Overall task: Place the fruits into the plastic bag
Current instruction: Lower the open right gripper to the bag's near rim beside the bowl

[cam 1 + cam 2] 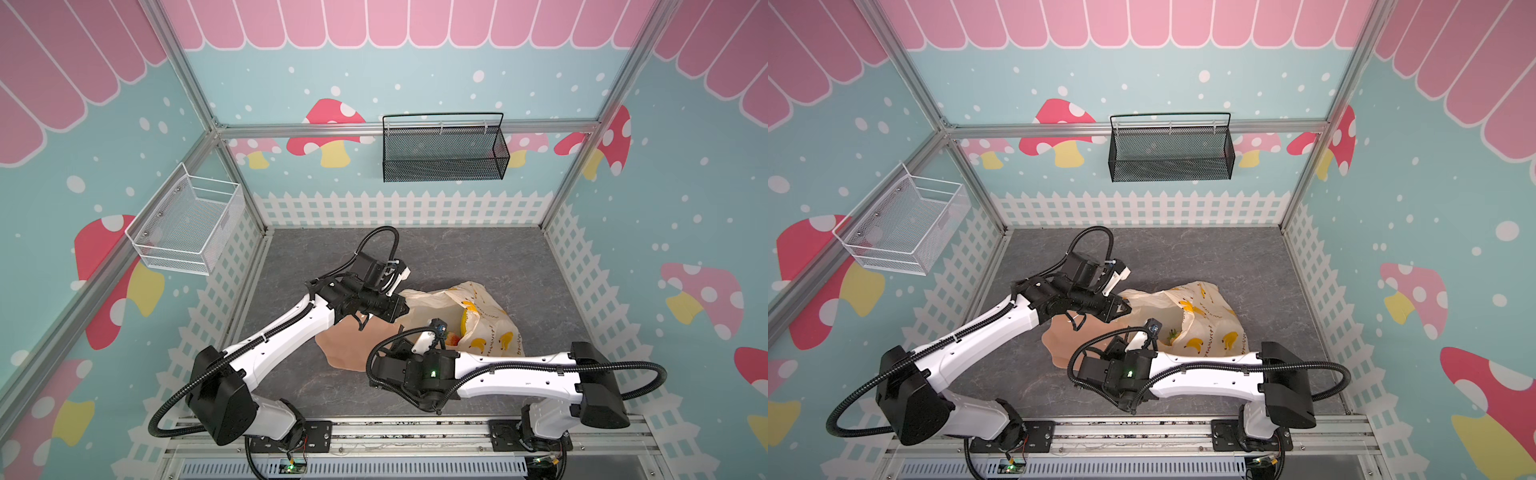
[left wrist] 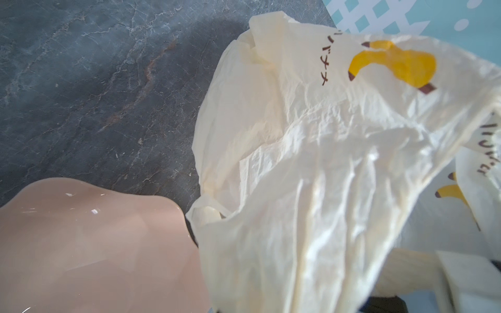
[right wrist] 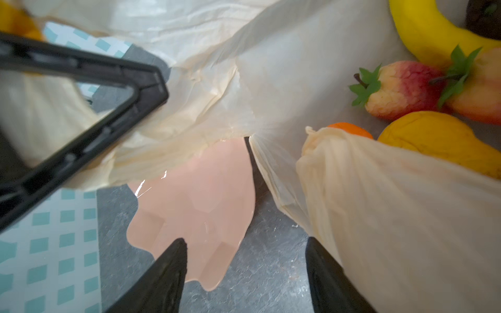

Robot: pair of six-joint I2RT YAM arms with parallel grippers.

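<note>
The cream plastic bag (image 1: 486, 320) (image 1: 1208, 328) lies on the grey table, its mouth facing the arms. My left gripper (image 1: 402, 309) (image 1: 1126, 309) is shut on the bag's upper rim and holds it up. In the left wrist view the bag (image 2: 311, 162) hides the jaws. My right gripper (image 3: 245, 241) (image 1: 440, 328) is open at the mouth, with nothing between its fingers. Inside the bag (image 3: 271, 67) lie a banana (image 3: 433, 29), a red strawberry (image 3: 401, 89), a yellow-orange pear-like fruit (image 3: 439, 146), an orange (image 3: 349, 128) and a dark brown fruit (image 3: 482, 16).
A peach wavy-edged plate (image 1: 345, 349) (image 2: 95, 244) (image 3: 200, 195) sits bare just left of the bag, under both grippers. A black mesh basket (image 1: 442, 153) hangs on the back wall. A white wire basket (image 1: 187, 226) hangs on the left wall.
</note>
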